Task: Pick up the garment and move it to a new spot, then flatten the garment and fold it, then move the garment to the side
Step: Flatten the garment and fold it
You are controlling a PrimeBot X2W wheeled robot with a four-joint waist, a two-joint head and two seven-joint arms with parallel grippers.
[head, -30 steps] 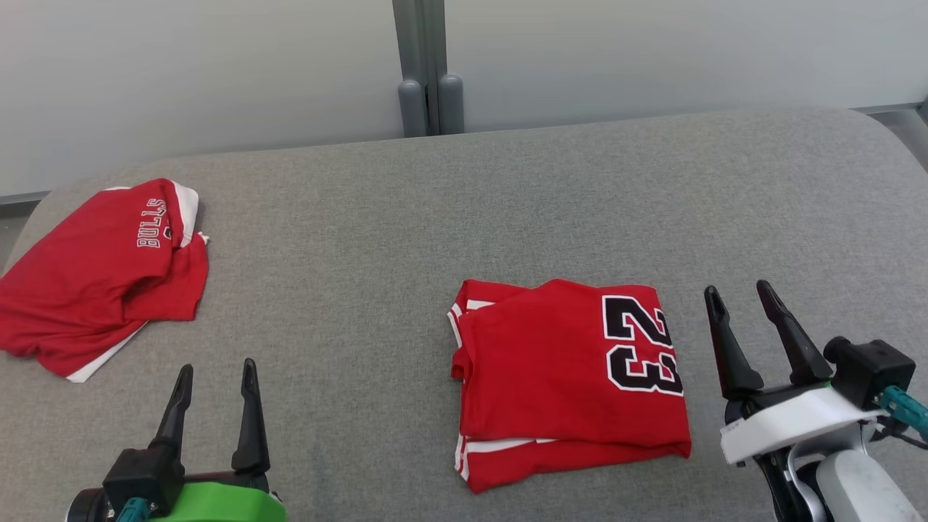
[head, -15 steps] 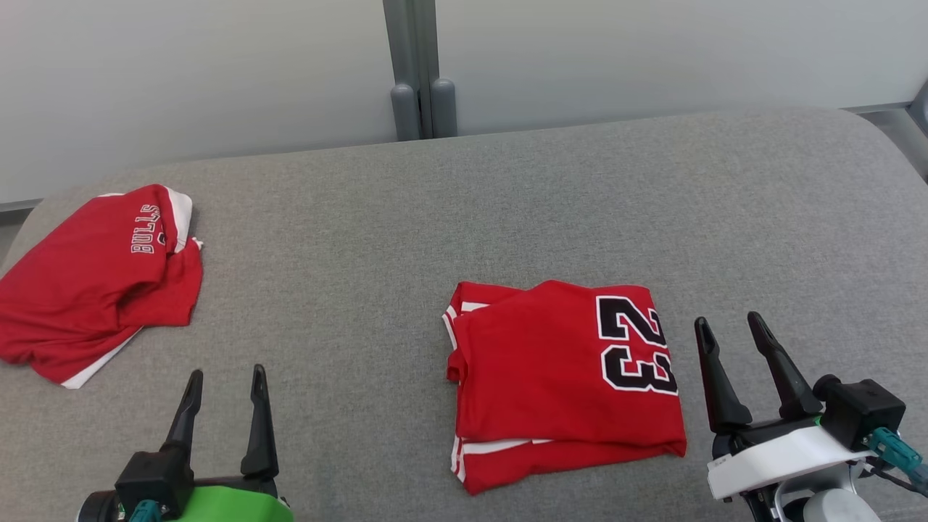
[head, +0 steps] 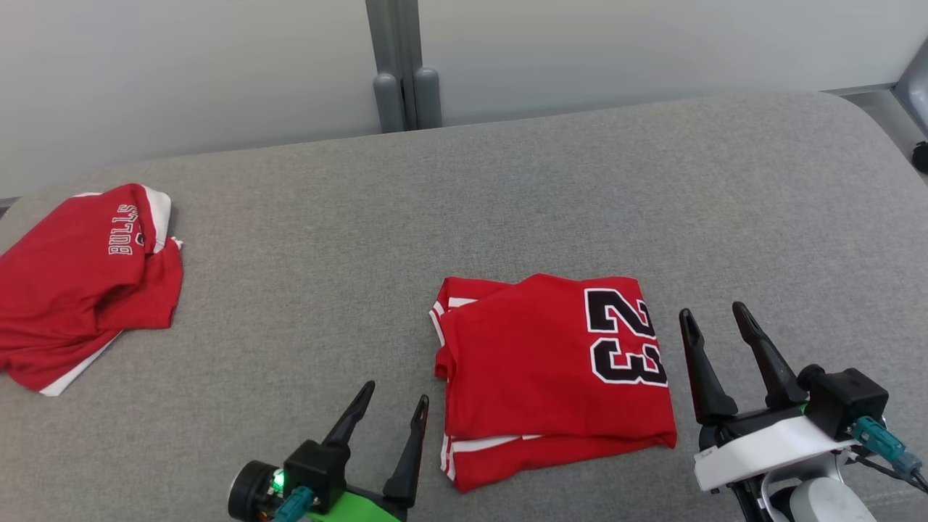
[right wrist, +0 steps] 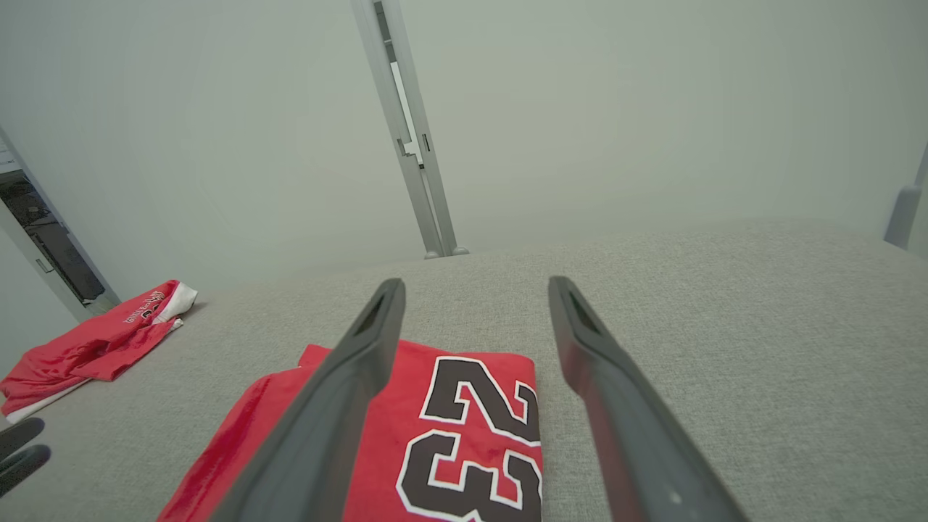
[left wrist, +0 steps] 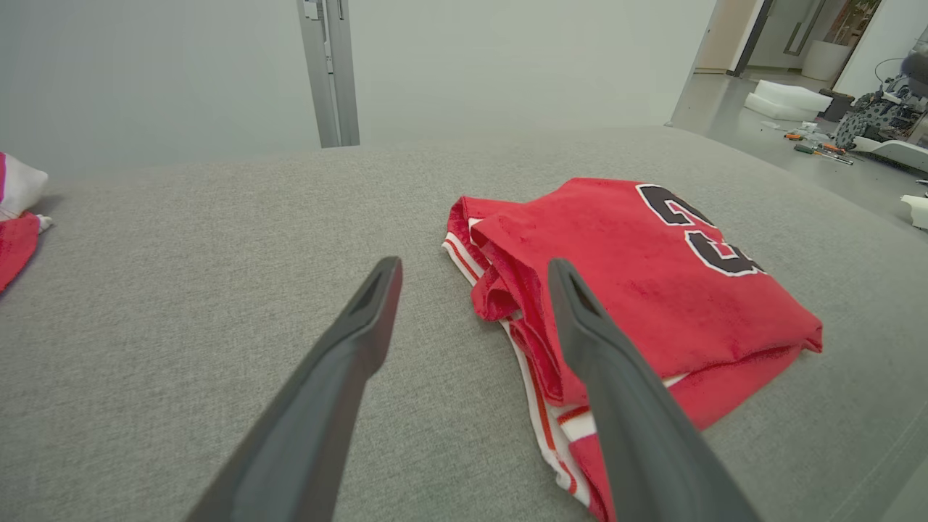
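Observation:
The garment (head: 536,362) is a red jersey with a black "23", folded into a rectangle on the grey cushioned surface (head: 326,239). My left gripper (head: 396,393) stands open just off the jersey's near left corner, fingers angled towards it. In the left wrist view the folded garment (left wrist: 638,268) lies partly behind the right finger of the left gripper (left wrist: 475,262). My right gripper (head: 713,310) is open beside the garment's right edge, apart from it. The right wrist view has the garment (right wrist: 464,420) low between the fingers of the right gripper (right wrist: 476,281).
A second red jersey (head: 72,283) marked "BULLS" lies rumpled at the far left of the surface. A grey metal post (head: 399,65) stands against the pale wall behind. The cushion's rounded corner (head: 870,123) drops off at the back right.
My left gripper has swung right, from the lower left to the folded garment's left edge. The camera has turned slightly. The right gripper has kept its place beside the garment.

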